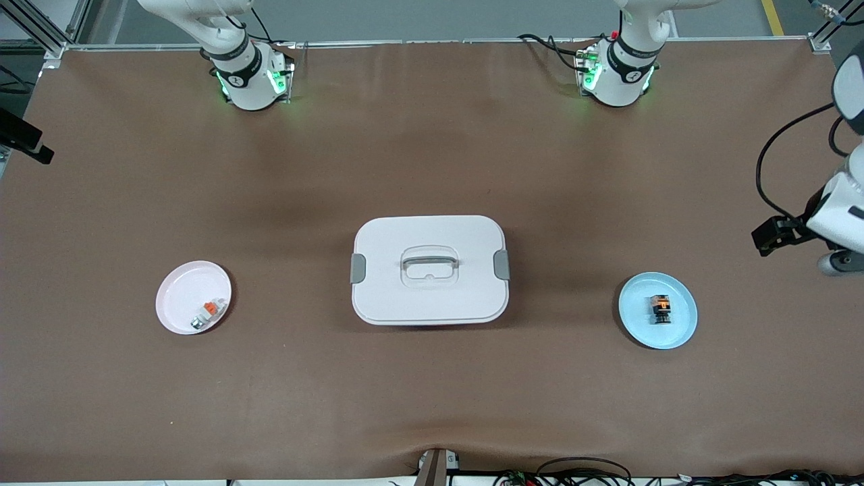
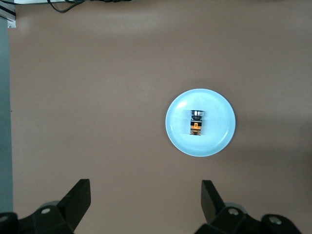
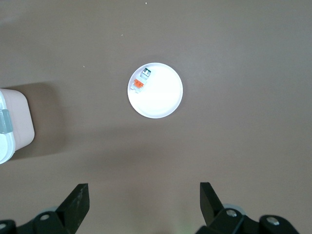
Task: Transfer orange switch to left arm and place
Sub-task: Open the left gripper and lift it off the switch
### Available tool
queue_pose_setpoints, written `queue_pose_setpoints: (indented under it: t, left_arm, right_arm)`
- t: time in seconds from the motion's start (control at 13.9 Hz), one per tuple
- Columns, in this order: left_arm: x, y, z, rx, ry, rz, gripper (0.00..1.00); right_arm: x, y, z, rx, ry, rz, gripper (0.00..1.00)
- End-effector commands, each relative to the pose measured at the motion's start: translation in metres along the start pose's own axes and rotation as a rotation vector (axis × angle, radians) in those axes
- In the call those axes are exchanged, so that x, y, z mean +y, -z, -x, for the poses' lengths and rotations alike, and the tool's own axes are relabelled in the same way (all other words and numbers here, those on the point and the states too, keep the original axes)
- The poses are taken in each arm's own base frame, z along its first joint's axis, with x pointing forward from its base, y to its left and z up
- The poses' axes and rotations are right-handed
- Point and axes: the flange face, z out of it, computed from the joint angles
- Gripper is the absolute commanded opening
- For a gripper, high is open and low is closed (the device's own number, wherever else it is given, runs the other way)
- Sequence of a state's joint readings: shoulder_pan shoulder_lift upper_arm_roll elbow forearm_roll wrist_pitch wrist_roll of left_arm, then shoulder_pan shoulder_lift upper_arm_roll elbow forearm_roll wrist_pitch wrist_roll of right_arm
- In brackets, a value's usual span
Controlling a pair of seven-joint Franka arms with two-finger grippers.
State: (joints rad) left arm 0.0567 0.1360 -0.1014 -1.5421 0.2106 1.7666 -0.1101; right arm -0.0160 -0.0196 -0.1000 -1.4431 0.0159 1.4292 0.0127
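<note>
The orange switch (image 1: 661, 308) lies on a round blue plate (image 1: 680, 327) toward the left arm's end of the table. In the left wrist view the switch (image 2: 197, 122) sits mid-plate (image 2: 219, 134). My left gripper (image 2: 146, 187) hangs high over bare table beside that plate, open and holding nothing. The white box (image 1: 429, 270) with its grey handle and side latches stands at the table's middle. My right gripper (image 3: 144, 190) is open and high over the table near a pink plate (image 3: 163, 97). The box's end (image 3: 19, 119) shows at the edge of the right wrist view.
The pink plate (image 1: 182, 290) toward the right arm's end holds a small white-and-grey piece with an orange tab (image 1: 208, 312). Both arm bases (image 1: 246, 77) (image 1: 617, 74) stand along the table's back. A white arm segment with black cable (image 1: 837, 209) shows at the edge.
</note>
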Motion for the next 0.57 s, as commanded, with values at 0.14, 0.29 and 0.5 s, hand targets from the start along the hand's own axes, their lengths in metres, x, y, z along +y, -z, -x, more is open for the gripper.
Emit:
queue_pose_setpoints:
  t: [0.14,0.29,0.5]
  left_arm:
    - [-0.002,0.042,0.028,-0.007,-0.001,0.050,1.00]
    - [-0.002,0.054,0.034,-0.001,-0.004,0.049,1.00]
    - [0.003,0.062,0.043,-0.021,-0.019,0.044,1.00]
  right_arm:
    - [-0.003,0.005,0.005,0.019,0.007,-0.011,1.00]
    - [-0.009,0.006,0.005,0.023,0.008,-0.017,1.00]
    - [-0.016,0.006,0.005,0.023,0.034,-0.012,1.00]
